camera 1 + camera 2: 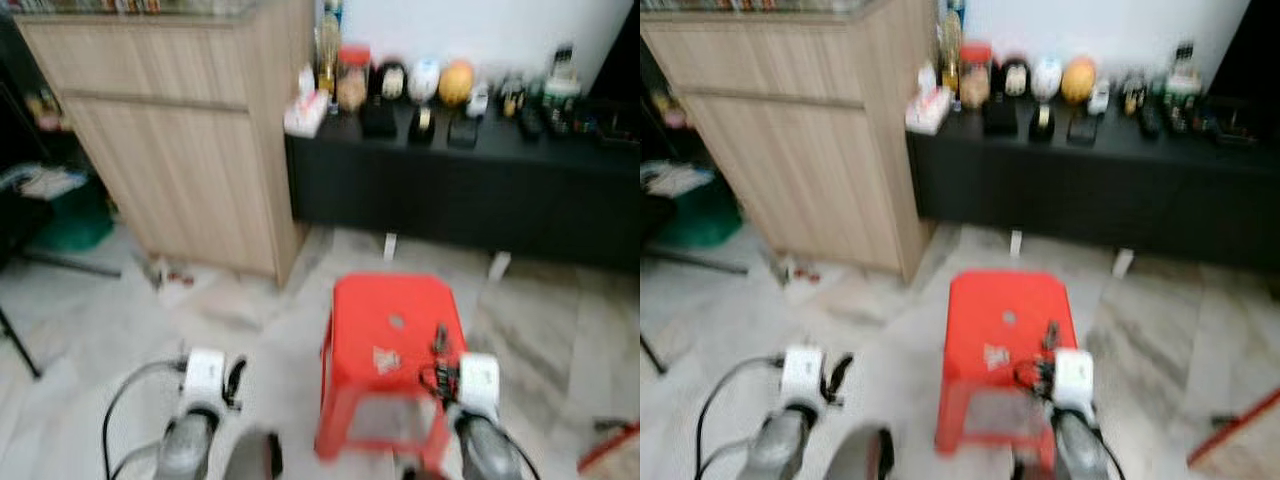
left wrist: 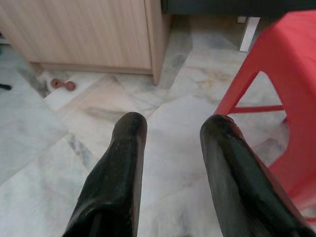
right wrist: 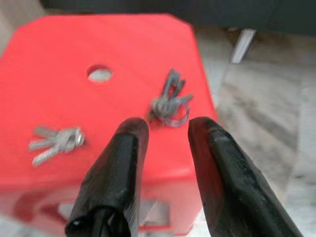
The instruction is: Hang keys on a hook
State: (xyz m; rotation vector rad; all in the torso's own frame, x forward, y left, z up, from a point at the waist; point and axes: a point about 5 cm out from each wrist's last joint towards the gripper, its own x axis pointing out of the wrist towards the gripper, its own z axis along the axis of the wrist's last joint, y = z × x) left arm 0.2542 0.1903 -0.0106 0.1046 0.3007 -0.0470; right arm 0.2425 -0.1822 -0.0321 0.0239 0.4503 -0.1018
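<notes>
A red stool point(image 1: 392, 330) is seen on the pale marble floor point(image 1: 260, 330) in front of the robot. The head views are blurred. Behind the stool a low black bench point(image 1: 460, 190) is seen against the wall, with many small things along its top. A wooden cupboard point(image 1: 180, 120) stands at the bench's left end.

In the right wrist view two bunches of keys are shown on the stool's top. The dark bunch of keys point(image 3: 170, 101) lies near the stool's right edge. The silver bunch of keys point(image 3: 57, 143) lies near the front left corner. A round hole point(image 3: 100, 74) is seen between them, further back.

The right hand point(image 3: 165, 131) is held open just in front of the dark bunch, not touching it.

The left hand point(image 2: 173, 128) is held open too, above the floor, beside the stool's left leg. Nothing is gripped. In this view a small reddish thing point(image 2: 63, 84) is seen on the floor by the cupboard.
</notes>
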